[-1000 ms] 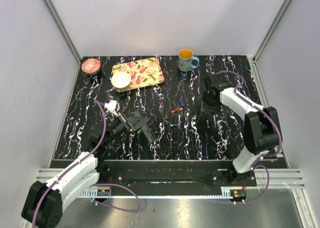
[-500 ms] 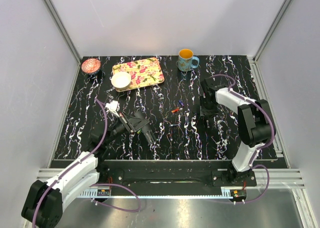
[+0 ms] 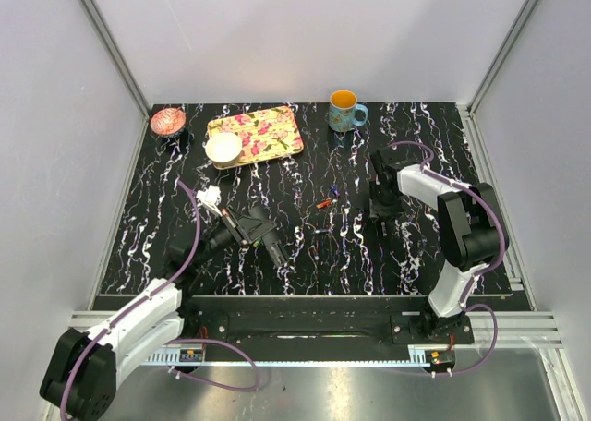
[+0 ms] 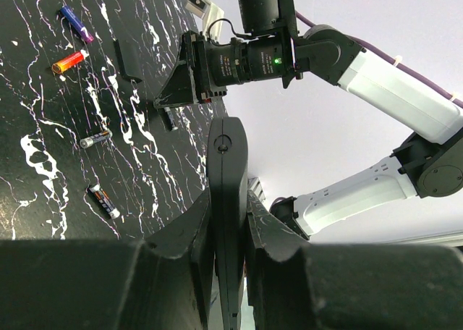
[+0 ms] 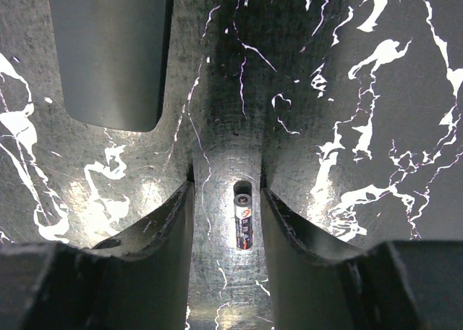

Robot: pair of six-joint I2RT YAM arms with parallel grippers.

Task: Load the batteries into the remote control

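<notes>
Between left gripper (image 4: 228, 200) fingers: remote (image 4: 226, 149), clamped tight on both sides. On table (image 3: 416, 255) centre, well apart from remote: 4 loose batteries, orange-red battery (image 4: 70, 61) and purple-blue battery (image 4: 76, 23) among them. Another battery (image 5: 243, 221) lies between right gripper (image 5: 226, 192) fingers, spread apart, not touching it. Flat black cover (image 5: 108, 51) near. Tray (image 3: 277, 135), mug (image 3: 343, 112) at far edge.
</notes>
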